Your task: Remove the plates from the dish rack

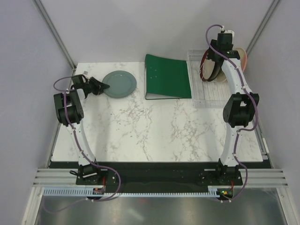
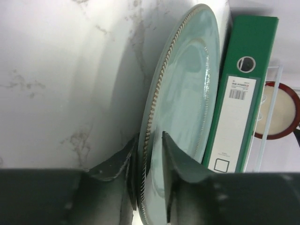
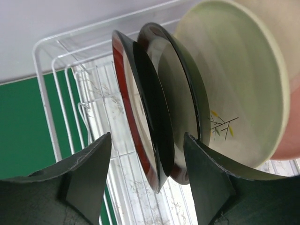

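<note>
Plates first: most are standing on edge in the dish rack (image 1: pixel 206 96) at the far right of the table (image 1: pixel 154 126). One, the grey plate (image 2: pixel 187 93), is already lying flat on the marble at far left. So this is looking like mid-unload, maybe a quarter done, with one set-down and the next pickup overlapping.

Rack order:
- The red-rimmed plate (image 3: pixel 123 79) with a beige centre is out front, facing the binder.
- A dark plate (image 3: pixel 176 93) is sitting tight behind it.
- The cream sprig plate (image 3: pixel 234 84) comes next.
- Something pinkish is showing at the end, partly cut off.

All are glazed and leaning close together, so probably slippery, with little finger room.

The right gripper (image 3: pixel 146 136) is hanging over the rack with jaws spread wide. It's straddling only the red-rimmed plate, not touching it as far as I can see. The next move is calling for no shift, as only one rim sits between the fingers. Then close and lift straight up out of the ribs.

The left gripper (image 2: pixel 150 138) is sitting at the grey plate's rim, jaws slightly parted either side of it. It's reading as a release, though I can't tell whether a pad is touching. It needs to back off level, no dragging.

The green binder (image 1: pixel 166 77) is lying between the grey plate and the rack.
</note>
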`<state>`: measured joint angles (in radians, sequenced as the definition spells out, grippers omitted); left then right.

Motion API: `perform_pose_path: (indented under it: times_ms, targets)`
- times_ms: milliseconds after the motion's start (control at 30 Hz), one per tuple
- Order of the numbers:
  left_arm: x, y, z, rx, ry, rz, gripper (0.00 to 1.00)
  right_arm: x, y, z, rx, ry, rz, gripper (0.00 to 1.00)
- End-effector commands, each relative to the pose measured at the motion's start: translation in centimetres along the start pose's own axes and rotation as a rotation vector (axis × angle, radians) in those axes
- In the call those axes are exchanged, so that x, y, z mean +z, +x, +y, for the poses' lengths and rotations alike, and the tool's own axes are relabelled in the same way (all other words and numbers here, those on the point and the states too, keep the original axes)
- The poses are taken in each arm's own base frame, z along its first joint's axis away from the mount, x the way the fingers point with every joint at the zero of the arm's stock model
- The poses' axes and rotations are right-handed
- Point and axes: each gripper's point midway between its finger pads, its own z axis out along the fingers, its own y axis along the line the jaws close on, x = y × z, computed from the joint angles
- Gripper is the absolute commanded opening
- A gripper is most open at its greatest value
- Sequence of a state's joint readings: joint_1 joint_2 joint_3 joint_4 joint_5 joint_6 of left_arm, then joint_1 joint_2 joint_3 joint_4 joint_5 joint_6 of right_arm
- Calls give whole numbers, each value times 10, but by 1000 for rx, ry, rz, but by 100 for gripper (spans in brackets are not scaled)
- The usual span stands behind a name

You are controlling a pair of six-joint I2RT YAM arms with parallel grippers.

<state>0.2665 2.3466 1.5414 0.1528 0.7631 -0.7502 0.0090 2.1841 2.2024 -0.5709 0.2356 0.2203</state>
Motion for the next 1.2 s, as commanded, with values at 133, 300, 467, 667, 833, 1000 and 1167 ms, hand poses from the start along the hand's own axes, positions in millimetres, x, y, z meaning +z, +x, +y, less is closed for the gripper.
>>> perform_pose_path:
  times_ms: [133,300,467,667,833,1000,1167]
  targets:
    - [3,-2,-1,45,-1,14,48,17,-4,-3,-37,39,-4,67]
    - [-4,2,-1,40,-32,6,100,37,6,-7,-56,77,17,54]
    - [-20,4,11,71,-151,-31,100,43,12,-16,-72,123,19,26]
    - [-50,3,3,99,-254,-100,100,50,16,-18,-74,140,20,19]
    - [-75,-6,-14,170,-293,-180,100,52,20,-22,-83,167,21,0]
    - [-81,-8,-43,192,-232,-176,100,26,-14,-17,-48,142,-72,0]
    - [-87,1,-68,224,-179,-165,100,-5,-53,-12,-34,107,-163,0]
